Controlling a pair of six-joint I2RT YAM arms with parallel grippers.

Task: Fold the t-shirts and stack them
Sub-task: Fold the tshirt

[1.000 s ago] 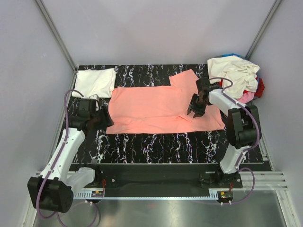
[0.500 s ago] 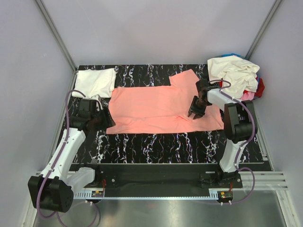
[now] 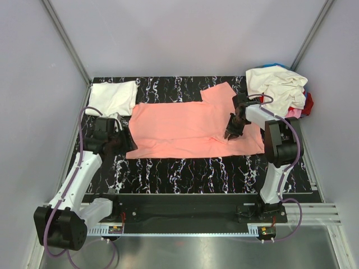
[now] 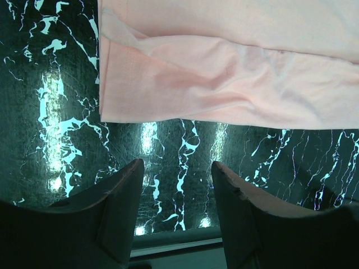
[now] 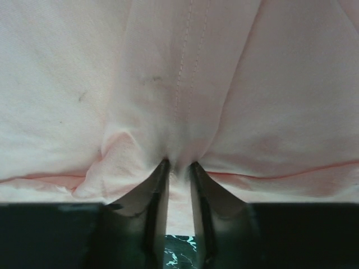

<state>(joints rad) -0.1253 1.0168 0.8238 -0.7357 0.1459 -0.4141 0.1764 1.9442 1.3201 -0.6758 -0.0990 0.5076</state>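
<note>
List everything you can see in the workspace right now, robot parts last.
salmon-pink t-shirt: one, spread flat mid-table.
white t-shirt: one, folded, far left corner.
shirt pile: one heap, cream on top, with red, pink and blue showing beneath, far right corner; number unclear.
table: one, black with white veining.
left gripper: one, open, over bare table by the salmon-pink shirt's near left corner.
right gripper: one, pinching the salmon-pink shirt's right side.

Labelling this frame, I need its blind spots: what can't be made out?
Top view: the cream shirt covers the pile; how many lie beneath is hidden.
Right wrist view: the salmon-pink t-shirt fills the frame; layers pinched by the right gripper unclear.
Left wrist view: top and right edges cut that shirt off.
</note>
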